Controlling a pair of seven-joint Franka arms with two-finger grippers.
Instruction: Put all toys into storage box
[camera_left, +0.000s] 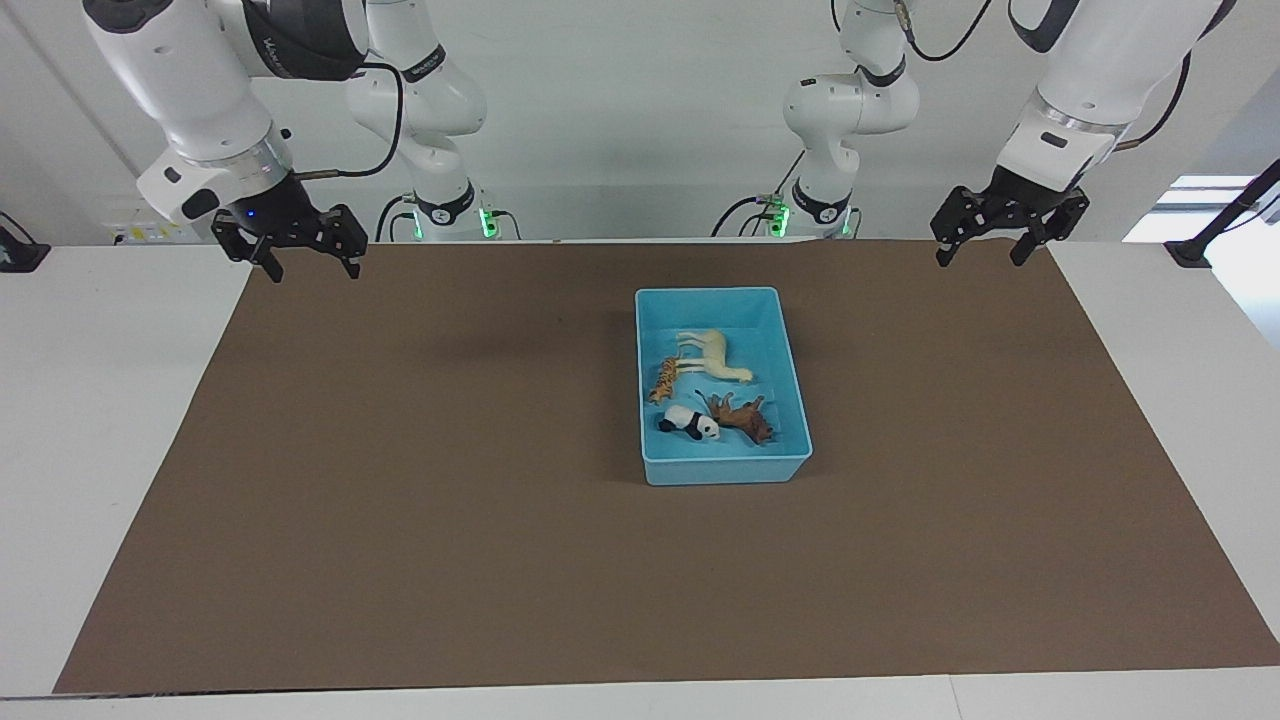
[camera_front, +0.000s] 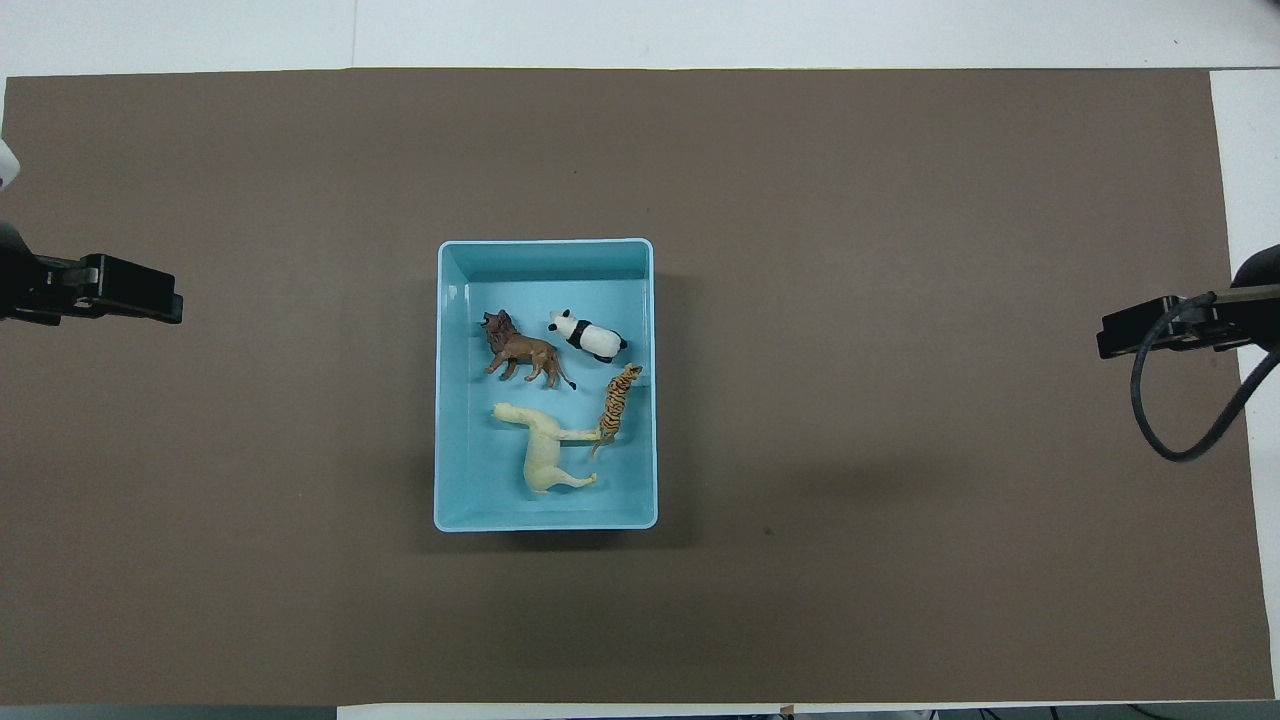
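One light blue storage box sits mid-table on a brown mat, holding four toy animals, all lying inside it: a cream llama nearest the robots, an orange tiger touching the llama's leg, and farther out a black-and-white panda beside a brown lion-like animal. Two grippers hang in the air, fingers apart and empty: the left gripper over the mat's short edge at its own end, the right gripper over the opposite short edge (both well apart from the box). From overhead, each gripper is cut off at the picture's edge.
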